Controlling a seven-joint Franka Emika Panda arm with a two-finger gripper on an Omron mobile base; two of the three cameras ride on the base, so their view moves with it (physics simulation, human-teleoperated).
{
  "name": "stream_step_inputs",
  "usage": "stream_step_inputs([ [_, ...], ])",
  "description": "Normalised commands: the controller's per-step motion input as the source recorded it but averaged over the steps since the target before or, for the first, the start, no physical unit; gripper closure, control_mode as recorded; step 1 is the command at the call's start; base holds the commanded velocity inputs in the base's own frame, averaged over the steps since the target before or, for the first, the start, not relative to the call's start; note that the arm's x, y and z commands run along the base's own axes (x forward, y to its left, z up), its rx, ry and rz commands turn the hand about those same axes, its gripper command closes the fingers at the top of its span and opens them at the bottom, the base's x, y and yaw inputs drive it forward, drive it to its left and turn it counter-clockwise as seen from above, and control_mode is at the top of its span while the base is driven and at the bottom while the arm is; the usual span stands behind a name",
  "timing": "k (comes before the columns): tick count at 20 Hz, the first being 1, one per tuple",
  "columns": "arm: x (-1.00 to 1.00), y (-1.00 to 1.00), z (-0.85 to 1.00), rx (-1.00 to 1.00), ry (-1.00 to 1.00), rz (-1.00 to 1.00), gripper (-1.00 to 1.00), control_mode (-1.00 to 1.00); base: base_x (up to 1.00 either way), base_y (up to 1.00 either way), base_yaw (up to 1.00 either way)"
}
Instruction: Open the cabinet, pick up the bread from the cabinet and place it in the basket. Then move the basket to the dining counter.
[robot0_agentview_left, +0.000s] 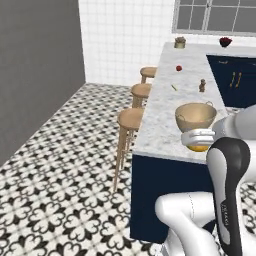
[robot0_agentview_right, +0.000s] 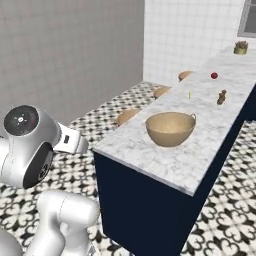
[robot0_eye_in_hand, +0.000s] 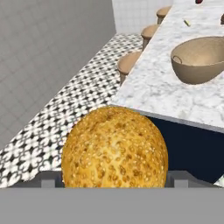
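You get bright, even, rendered light with no clear source. Shadows are faint: only soft shading under the stools (robot0_agentview_left: 131, 120) at nine o'clock of the dining counter (robot0_agentview_left: 165, 107). No glare on the marble. Everything is sharp, though the bread (robot0_eye_in_hand: 114, 148) looms large in the hand view.

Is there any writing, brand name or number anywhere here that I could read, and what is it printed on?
No text here can be read.
Robot arm: a small grey marking runs down its dark link in the left base view, too small and blurred to read.
Bread, basket, dining counter: no lettering on them.
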Motion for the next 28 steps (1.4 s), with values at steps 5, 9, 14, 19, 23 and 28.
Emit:
stream_step_inputs([
  [5, 0.00, 0.00, 0.00, 0.00, 0.00, 0.00, 1.00, 1.00, 0.09, -0.06, -0.50],
  [9, 0.00, 0.00, 0.00, 0.00, 0.00, 0.00, 1.00, 1.00, 0.38, -0.01, -0.37],
  [14, 0.00, 0.00, 0.00, 0.00, 0.00, 0.00, 1.00, 1.00, 0.63, 0.00, -0.10],
  [19, 0.00, 0.00, 0.00, 0.00, 0.00, 0.00, 1.00, 1.00, 0.46, -0.02, -0.13],
  [23, 0.00, 0.00, 0.00, 0.00, 0.00, 0.00, 1.00, 1.00, 0.61, 0.00, -0.13],
  [28, 0.14, 0.00, 0.00, 0.00, 0.00, -0.02, 1.00, -1.00, 0.55, 0.00, -0.10],
])
